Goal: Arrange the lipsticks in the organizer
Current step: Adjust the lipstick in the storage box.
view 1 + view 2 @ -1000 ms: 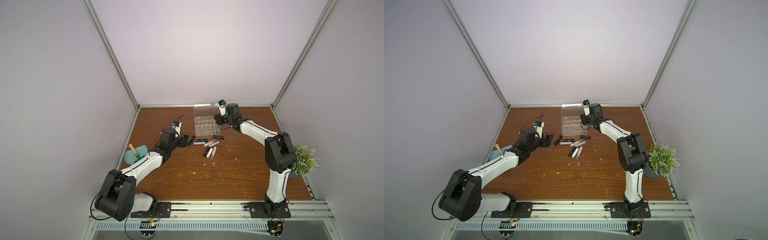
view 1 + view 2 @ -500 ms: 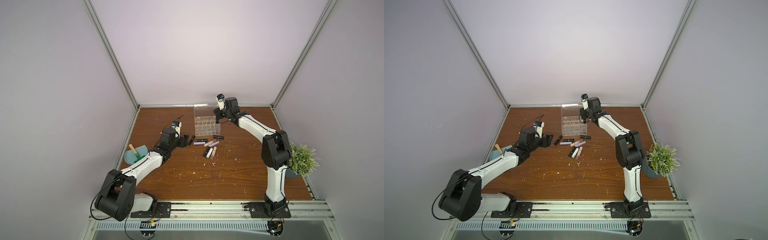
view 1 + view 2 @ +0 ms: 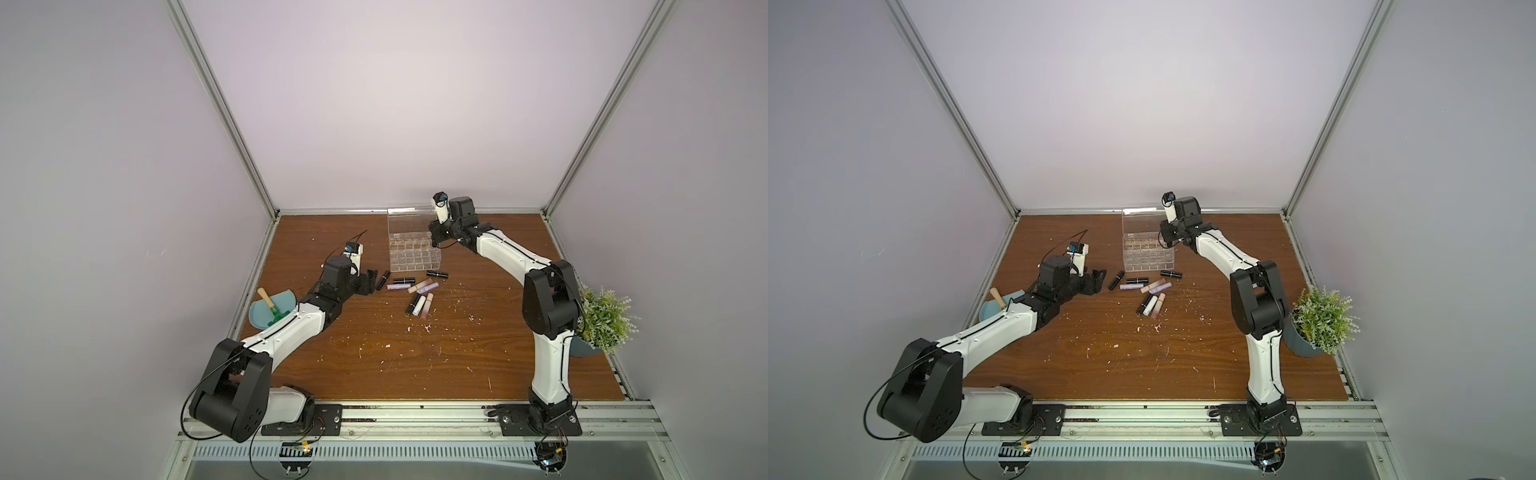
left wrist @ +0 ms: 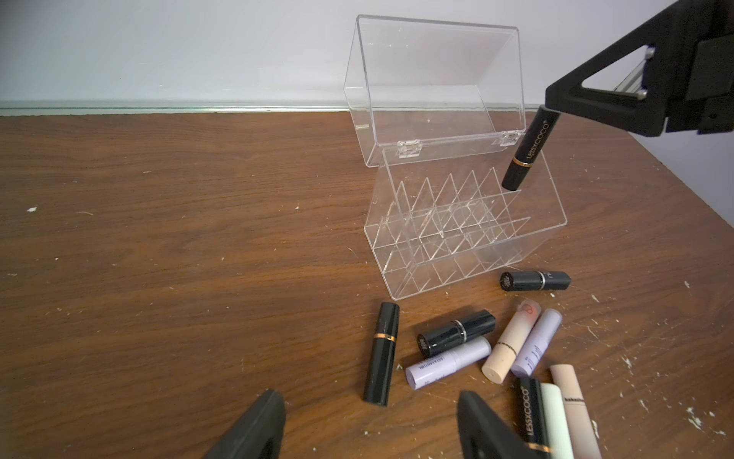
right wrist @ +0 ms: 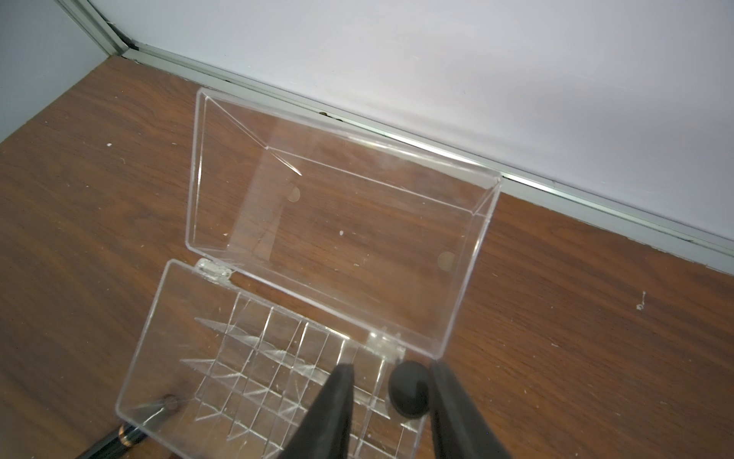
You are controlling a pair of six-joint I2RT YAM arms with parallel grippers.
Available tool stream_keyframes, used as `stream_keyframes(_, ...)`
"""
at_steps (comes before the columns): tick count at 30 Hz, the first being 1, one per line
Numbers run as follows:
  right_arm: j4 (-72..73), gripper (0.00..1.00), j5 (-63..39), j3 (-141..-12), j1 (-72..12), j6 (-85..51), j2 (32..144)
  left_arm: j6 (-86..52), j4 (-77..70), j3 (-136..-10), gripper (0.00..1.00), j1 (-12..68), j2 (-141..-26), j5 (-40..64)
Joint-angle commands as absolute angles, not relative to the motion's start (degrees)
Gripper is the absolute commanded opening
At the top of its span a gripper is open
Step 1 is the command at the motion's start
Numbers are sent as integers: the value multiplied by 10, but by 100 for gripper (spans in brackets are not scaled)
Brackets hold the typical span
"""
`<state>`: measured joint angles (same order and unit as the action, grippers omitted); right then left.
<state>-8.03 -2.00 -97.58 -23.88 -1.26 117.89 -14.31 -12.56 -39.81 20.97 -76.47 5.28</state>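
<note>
Right hand (image 5: 389, 369), flecked wood tabletop (image 3: 415, 353), lilac walls (image 3: 395, 104)

Light: even, diffuse, from overhead. Back wall (image 3: 395, 104) brightest, side walls (image 3: 104, 166) greyer. Shadows on the wooden tabletop (image 3: 415, 353) soft and faint. Glare: bright strip on the aluminium rail (image 3: 415, 406) at the tabletop's back edge; thin glints along the clear organizer lid (image 5: 337, 206). Left wrist view darkens toward its upper corners. Right gripper (image 5: 390, 363) fingers (image 5: 329, 417) blurred, out of focus. Both top views slightly soft.
</note>
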Motion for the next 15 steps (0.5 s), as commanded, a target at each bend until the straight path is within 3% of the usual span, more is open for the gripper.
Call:
stream_keyframes(1,-86,38,-33,-982,-241,-14,1180,-135,-116,-410,72,214,-766,54)
stream_keyframes(15,-93,40,-34,-983,-240,-13,1194,-134,-115,-409,72,214,-764,54)
